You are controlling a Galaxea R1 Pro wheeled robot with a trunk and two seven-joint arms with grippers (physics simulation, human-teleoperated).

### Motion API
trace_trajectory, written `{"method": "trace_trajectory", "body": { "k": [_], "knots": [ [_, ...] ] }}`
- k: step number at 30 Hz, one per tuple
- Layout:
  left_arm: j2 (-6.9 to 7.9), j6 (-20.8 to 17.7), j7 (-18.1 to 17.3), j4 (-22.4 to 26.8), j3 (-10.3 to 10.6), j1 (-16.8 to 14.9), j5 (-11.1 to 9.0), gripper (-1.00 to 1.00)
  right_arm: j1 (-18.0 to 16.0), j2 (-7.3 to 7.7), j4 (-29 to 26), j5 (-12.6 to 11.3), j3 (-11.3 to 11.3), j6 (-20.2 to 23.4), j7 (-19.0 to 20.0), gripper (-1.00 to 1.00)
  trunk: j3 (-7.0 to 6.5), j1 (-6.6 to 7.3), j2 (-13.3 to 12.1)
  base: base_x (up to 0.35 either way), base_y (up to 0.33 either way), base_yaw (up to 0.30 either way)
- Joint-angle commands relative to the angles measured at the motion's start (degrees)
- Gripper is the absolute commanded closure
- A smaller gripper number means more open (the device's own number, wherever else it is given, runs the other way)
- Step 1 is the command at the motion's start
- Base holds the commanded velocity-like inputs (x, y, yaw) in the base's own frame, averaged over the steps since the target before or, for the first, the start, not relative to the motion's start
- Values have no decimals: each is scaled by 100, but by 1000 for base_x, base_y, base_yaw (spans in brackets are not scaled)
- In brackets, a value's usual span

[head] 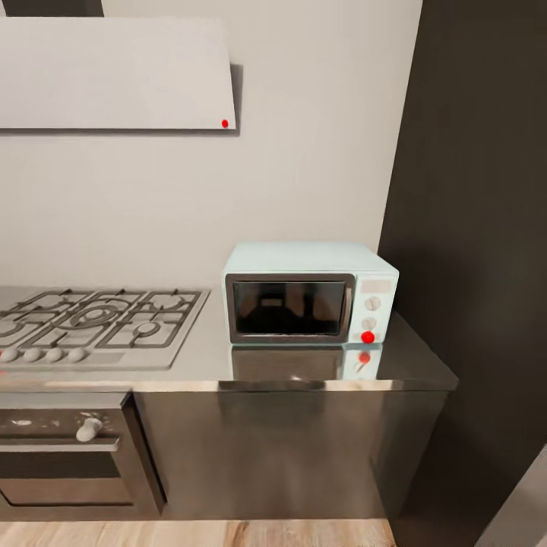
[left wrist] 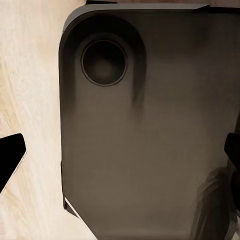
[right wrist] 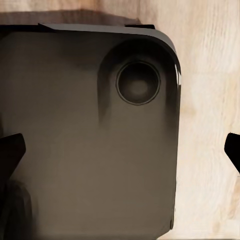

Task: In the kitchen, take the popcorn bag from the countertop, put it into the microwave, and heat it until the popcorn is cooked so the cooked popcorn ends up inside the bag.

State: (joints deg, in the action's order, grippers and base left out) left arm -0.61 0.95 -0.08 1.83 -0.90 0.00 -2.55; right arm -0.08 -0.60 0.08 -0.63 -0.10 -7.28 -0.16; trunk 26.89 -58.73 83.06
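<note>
The pale mint-blue microwave (head: 308, 292) stands on the grey steel countertop (head: 414, 363), close to its right end and against the wall. Its dark glass door is shut and a red dot glows at its lower right. The popcorn bag and the popcorn are out of view. My left gripper (left wrist: 120, 155) hangs open above my own dark base and the wood floor, with nothing between its fingertips (left wrist: 10, 157). My right gripper (right wrist: 122, 150) is likewise open and empty, its dark fingertips (right wrist: 11, 150) at the frame's sides.
A gas hob (head: 99, 319) lies left of the microwave, under a flat white hood (head: 114, 76). A dark oven (head: 61, 456) sits below the hob. A tall dark cabinet (head: 479, 228) walls off the right. Light wood floor (head: 190, 534) runs along the cabinet fronts.
</note>
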Motion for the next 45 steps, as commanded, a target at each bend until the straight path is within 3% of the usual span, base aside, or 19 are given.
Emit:
{"method": "trace_trajectory", "body": {
  "k": [1, 13, 14, 18, 21, 44, 45],
  "knots": [
    [-1, 10, -1, 1, -6, 0, -27, -100, -1, -1, 1, -7, -1, -19, -2, -100, 4, 0, 2, 10, 4, -295],
    [-1, 10, 12, 1, -11, 0, -52, -100, -1, -2, 1, 72, 52, -22, 10, -100, 4, 0, 2, 1, 4, -109],
    [3, 10, 15, 1, -11, 0, -107, -100, -1, -2, 7, 84, 62, -24, 16, -100, 4, 0, 2, 0, 90, -1],
    [8, 10, 38, 1, 0, 0, -680, -100, -1, -2, 18, 313, 79, -28, 34, -100, 4, 0, 2, 0, 185, 0],
    [8, 10, 47, 1, 2, 0, -802, -100, -1, -2, 19, 397, 71, -21, 42, -100, 4, 0, 2, 0, 201, 0],
    [0, 10, 52, 1, 10, 0, -826, -100, -1, 26, 19, 408, 76, 3, 98, -100, 4, 0, 2, 0, 14, 0],
    [-1, 16, 52, 1, 5, 0, -826, -100, -1, 30, -319, 457, 45, 85, 103, -100, 4, 0, 2, 0, 0, 0]
  ]
}}
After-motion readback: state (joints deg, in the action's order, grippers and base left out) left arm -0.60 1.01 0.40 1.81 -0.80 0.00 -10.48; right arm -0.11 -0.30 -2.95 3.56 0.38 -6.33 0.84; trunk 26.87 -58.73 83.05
